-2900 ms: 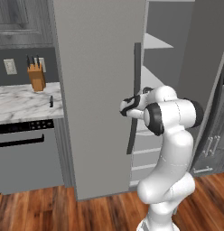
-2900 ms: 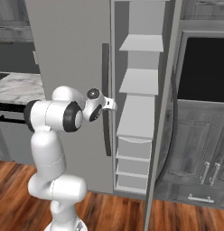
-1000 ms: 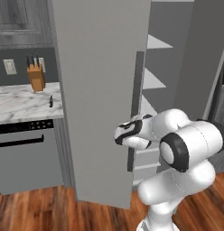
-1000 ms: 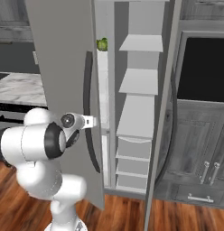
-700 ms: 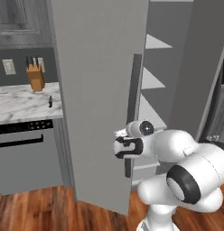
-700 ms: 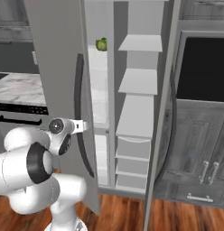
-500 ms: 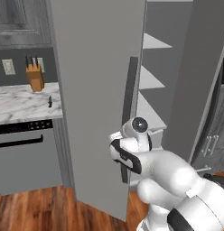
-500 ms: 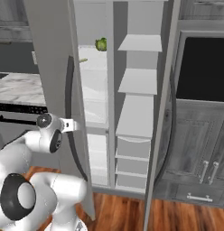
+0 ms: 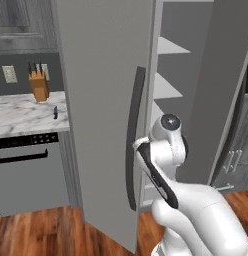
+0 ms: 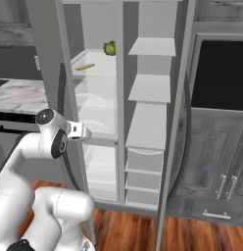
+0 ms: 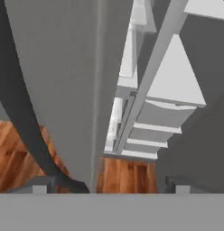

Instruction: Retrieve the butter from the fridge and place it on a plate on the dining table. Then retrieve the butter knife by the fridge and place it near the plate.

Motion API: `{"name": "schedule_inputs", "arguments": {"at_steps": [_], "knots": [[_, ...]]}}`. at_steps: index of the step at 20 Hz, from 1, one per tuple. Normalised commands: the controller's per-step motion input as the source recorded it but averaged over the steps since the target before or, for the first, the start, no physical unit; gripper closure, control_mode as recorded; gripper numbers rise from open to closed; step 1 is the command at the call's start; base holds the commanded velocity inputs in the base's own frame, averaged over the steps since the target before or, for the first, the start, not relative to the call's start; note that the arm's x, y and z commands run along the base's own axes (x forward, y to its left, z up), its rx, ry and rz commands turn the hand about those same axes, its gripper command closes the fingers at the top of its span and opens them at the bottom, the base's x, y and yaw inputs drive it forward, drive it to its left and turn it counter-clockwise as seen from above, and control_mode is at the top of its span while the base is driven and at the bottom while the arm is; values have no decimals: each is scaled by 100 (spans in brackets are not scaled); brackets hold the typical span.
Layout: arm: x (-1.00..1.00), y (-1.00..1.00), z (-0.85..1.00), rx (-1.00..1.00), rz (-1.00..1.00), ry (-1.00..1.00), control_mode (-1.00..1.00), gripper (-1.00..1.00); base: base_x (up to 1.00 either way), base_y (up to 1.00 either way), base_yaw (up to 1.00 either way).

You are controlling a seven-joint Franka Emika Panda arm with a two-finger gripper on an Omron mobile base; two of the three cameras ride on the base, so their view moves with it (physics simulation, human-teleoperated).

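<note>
Opening the fridge point(image 10: 121, 98) looks like the step in hand, says Ana. Is the door point(image 9: 96, 100) far enough out?

Nearly, I think, says Ben. It stands well out from the fridge's front, and the left compartment is bare to the right base view. The butter point(image 10: 85, 66) lies on the top shelf there, in front and to the left of a green thing point(image 10: 109, 47) at the back.

And the gripper point(image 11: 108, 185)?

Its fingers point(image 11: 39, 185) are spread wide at the door's free edge, with the lower curl of the handle point(image 9: 135, 125) running down between them, close to the left one. They pinch nothing.

So how should the step be finished well?

Push the door clear of the fridge's front so it can't swing back into the arm. Then draw the hand straight off the handle before lifting it. The butter sits high and near the front of its shelf, so the arm should come in level over that shelf, clear of the divider.

And the knife point(image 9: 55, 112)?

It lies on the counter left of the fridge, near the knife block point(image 9: 39, 82). It is untouched and comes later.
</note>
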Motion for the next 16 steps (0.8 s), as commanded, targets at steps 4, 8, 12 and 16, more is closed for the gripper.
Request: {"name": "schedule_inputs", "arguments": {"at_steps": [4,8,12,16], "knots": [[0,-100,70,5,-15,34,-100,-100,0,0,0],[26,-89,56,11,-14,31,-100,-100,0,0,0],[65,-51,4,16,-7,13,-100,-100,0,0,0],[99,1,-28,9,-6,5,-100,-100,0,0,0]]}}
